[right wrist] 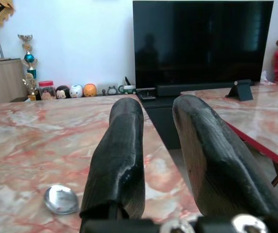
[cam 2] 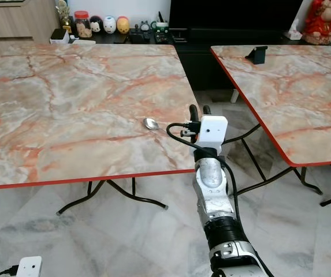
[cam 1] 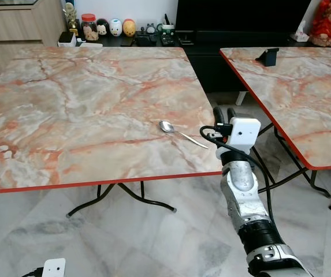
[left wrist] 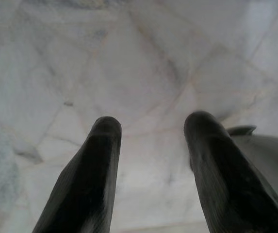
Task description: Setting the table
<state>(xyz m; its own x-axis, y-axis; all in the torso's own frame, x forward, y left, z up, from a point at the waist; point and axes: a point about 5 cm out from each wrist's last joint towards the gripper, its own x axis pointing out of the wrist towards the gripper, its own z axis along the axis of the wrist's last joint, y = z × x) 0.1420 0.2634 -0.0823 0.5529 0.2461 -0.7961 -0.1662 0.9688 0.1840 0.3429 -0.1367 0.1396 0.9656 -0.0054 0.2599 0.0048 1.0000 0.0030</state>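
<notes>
A metal spoon [cam 1: 167, 126] lies on the marble table [cam 1: 84, 109] near its front right corner, with its handle pointing toward the table's right edge. My right gripper [cam 1: 224, 112] hovers just off that edge, right of the spoon's handle end. In the right wrist view the right gripper [right wrist: 155, 110] is open with nothing between its fingers, and the spoon's bowl [right wrist: 61, 199] lies off to one side of them. My left gripper [left wrist: 153, 124] hangs low over the pale floor, open and holding nothing.
A second marble table [cam 1: 304, 86] stands to the right with a black stand [cam 1: 267, 56] on it; a narrow gap separates the two tables. Behind are a TV [right wrist: 202, 43] on a low console and a row of small figurines [cam 1: 108, 27].
</notes>
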